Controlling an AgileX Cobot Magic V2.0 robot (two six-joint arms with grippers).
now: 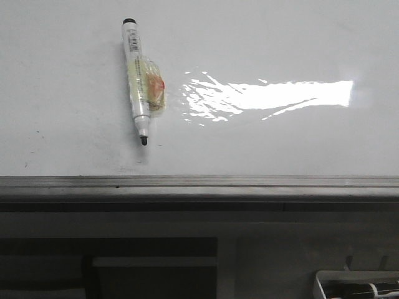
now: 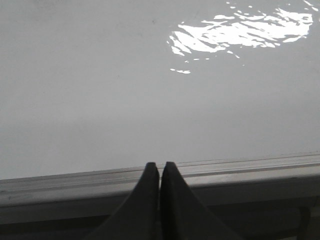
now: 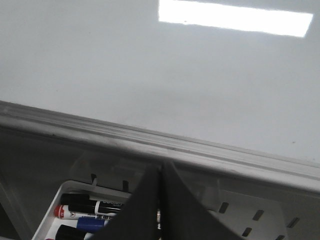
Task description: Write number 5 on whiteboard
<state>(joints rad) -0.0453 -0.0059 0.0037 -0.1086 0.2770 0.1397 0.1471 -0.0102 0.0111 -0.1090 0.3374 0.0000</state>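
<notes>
Front view first: the whiteboard (image 1: 262, 143) fills the upper part of the frame, and there is no number 5 on it, just a broad glare patch and a few dark specks. One marker (image 1: 138, 81) lies flat on the board, uncapped, with a clear wrap around its middle. Its long axis runs almost straight away from the grey edge rail (image 1: 199, 182), nib end toward the rail, butt end away. It sits left of the glare, so I judge the left arm the nearer one. Neither tool shows here. A tray (image 1: 355, 288) peeks in below the rail, at the right end.

Left wrist view: the left tool (image 2: 160, 167) has its fingers pressed together, holding nothing, tips over the rail. Bare board beyond, glare further off; the marker is out of this frame, so the reach goes out past the rail and onto the board.

Right wrist view: the right tool (image 3: 160, 167) is also pressed together and empty, hanging over the tray on the near side of the rail. I count at least three markers inside; more may be hidden.
</notes>
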